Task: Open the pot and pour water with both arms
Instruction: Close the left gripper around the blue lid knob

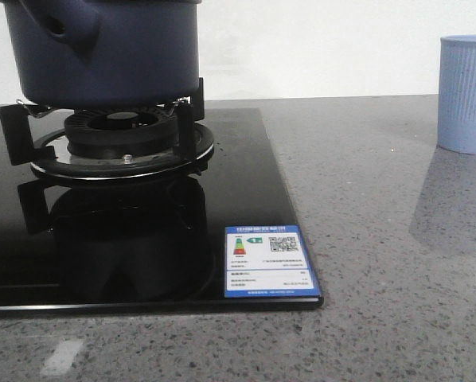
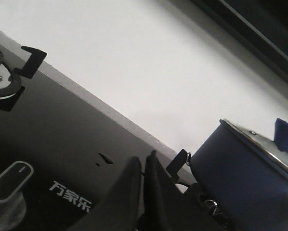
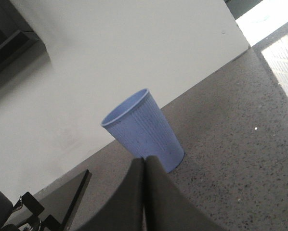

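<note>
The left gripper (image 2: 143, 166) is seen in the left wrist view with its two dark fingers (image 2: 127, 192) pressed together at the tips. Nothing is held between them. It is hung over the black glass stove top (image 2: 62, 139), and it is apart from the pot (image 2: 240, 178). A silver knob (image 2: 6, 192) and some white letters (image 2: 69, 196) are seen on the glass near the fingers.

The right gripper (image 3: 144, 163) is seen in the right wrist view with its fingers (image 3: 158, 192) closed together too. Nothing is held in it. It is pointed at the pale blue cup (image 3: 143, 130), which is stood upright on the grey speckled counter (image 3: 240, 144). It cannot be told whether the cup is touched by the fingertips.

In the front view, the pot (image 1: 103, 48) is set on the black burner stand (image 1: 119, 135), at the left of the counter. It is dark blue and round, and a short handle (image 1: 67, 28) is stuck out from its side. In the left wrist view, a lid with a blue knob (image 2: 284, 135) is seen on top of it.

The cup (image 1: 466, 91) is stood far to the right, well apart from the pot. A blue and white sticker (image 1: 268, 261) is stuck on the front corner of the stove glass (image 1: 246, 175).
</note>
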